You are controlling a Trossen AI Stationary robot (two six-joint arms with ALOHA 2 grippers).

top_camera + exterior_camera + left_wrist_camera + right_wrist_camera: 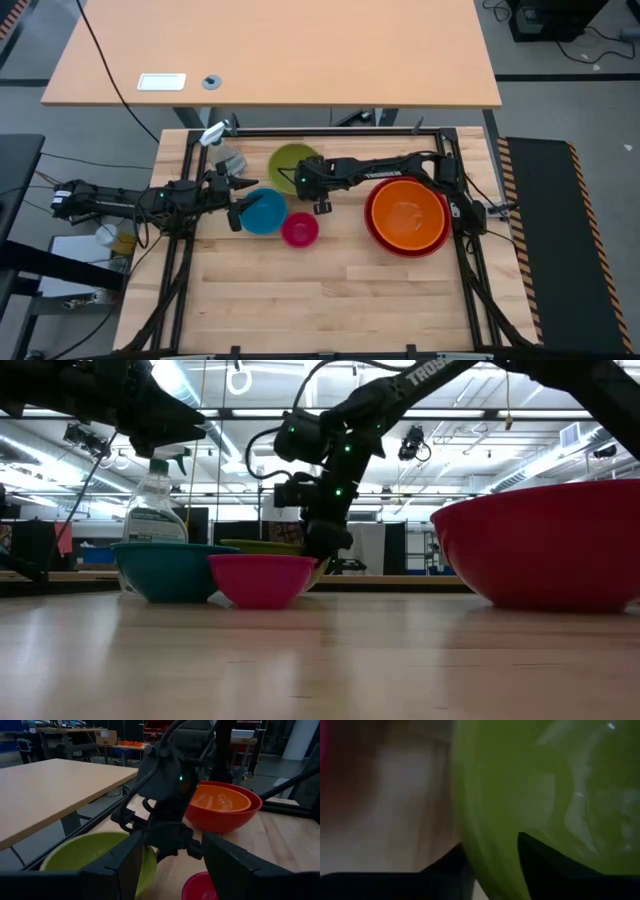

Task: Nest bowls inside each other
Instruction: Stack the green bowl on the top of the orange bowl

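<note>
A: Where was the right gripper?

B: At the near edge of the green bowl, towards the back middle of the table. In its own wrist view one dark finger lay inside the bowl and the other outside, with the green wall between them.

A: Clamped on it?

B: The jaws straddled the rim, but I could not tell whether they had closed onto it.

A: And the left gripper?

B: It hung over the left side of the table, just beside the blue bowl, with its fingers about half open and nothing between them.

A: Where were the other bowls?

B: The blue one sat just in front of the green one, and the small pink bowl sat right beside the blue, on its right. The orange bowl rested inside the red bowl on the right side, well apart from the rest.

A: Anything else there?

B: A clear spray bottle stood behind the blue bowl in the low view.
</note>
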